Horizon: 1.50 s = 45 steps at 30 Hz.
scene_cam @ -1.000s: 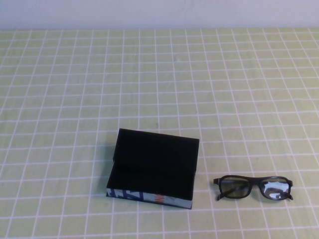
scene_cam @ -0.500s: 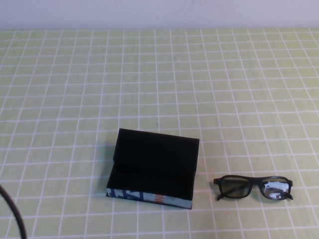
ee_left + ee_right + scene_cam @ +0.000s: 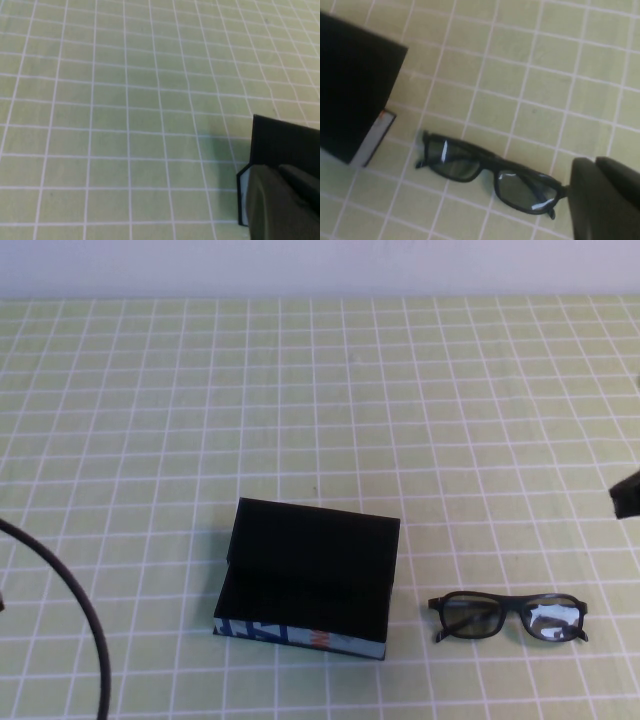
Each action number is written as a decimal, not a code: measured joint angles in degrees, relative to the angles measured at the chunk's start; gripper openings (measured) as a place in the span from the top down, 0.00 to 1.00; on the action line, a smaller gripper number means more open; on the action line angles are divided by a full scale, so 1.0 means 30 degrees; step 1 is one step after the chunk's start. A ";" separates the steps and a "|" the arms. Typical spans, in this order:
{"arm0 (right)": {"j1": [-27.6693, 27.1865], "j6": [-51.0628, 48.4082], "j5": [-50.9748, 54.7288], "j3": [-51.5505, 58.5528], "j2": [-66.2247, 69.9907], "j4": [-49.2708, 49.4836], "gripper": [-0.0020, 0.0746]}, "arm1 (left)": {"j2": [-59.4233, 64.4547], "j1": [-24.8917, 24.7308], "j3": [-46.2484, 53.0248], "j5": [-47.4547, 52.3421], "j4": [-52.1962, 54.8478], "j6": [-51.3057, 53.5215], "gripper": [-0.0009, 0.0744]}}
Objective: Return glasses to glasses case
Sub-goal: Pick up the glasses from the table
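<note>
The glasses case (image 3: 310, 575) is a black box lying open near the middle of the table, its lid raised at the back and its blue and white front edge toward me. The black glasses (image 3: 508, 616) lie flat on the cloth just right of the case, apart from it. My left gripper (image 3: 277, 172) is shut and empty, above the cloth beside the case's left end (image 3: 285, 140). My right gripper (image 3: 595, 162) is shut and empty, above the cloth by the glasses' outer end (image 3: 487, 172). The case (image 3: 355, 85) shows there too.
A green cloth with a white grid (image 3: 320, 400) covers the whole table up to a white wall at the back. A black cable of my left arm (image 3: 85, 610) curves in at the lower left. A dark part of my right arm (image 3: 627, 495) shows at the right edge.
The left arm's cable has swung further into the lower left. A dark part of the right arm has come in at the right edge. The glasses and the case have not moved.
</note>
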 joint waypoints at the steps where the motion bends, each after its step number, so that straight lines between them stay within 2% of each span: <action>1: 0.0320 -0.0967 0.0953 -0.1103 0.1102 0.0000 1.00 | 0.0215 0.0000 0.0000 0.0116 -0.0047 0.0000 0.99; 7: 0.2367 -0.6906 0.5658 -0.5808 0.6623 0.0113 1.00 | 0.1253 0.0000 0.0000 0.0515 -0.0295 0.0000 0.99; 14: 0.3243 -0.9962 0.6818 -0.6139 0.8940 0.0367 0.96 | 0.1624 0.0000 0.0000 0.0669 -0.0339 0.0168 0.99; 16: 0.3273 -1.0591 0.6808 -0.6139 0.8935 0.0411 0.89 | 0.1624 0.0000 0.0000 0.0700 -0.0339 0.0365 0.99; 21: 0.3317 -1.1051 0.6359 -0.6139 0.9017 0.0411 0.60 | 0.1624 -0.0048 0.0000 0.0700 -0.0324 0.0584 0.99; 24: 0.3317 -1.1722 0.5987 -0.6095 0.9469 0.0268 0.54 | 0.1624 -0.0684 0.0000 0.0700 -0.0164 0.0722 0.99; 29: 0.3317 -1.2573 0.5685 -0.5932 1.0510 -0.0090 0.51 | 0.1624 -0.1336 0.0000 0.0700 -0.0129 0.0796 0.99; 45: 0.3317 -1.2697 0.4796 -0.5932 1.3772 0.0242 0.52 | 0.1624 -0.1347 0.0000 0.1376 -0.0102 0.0796 0.99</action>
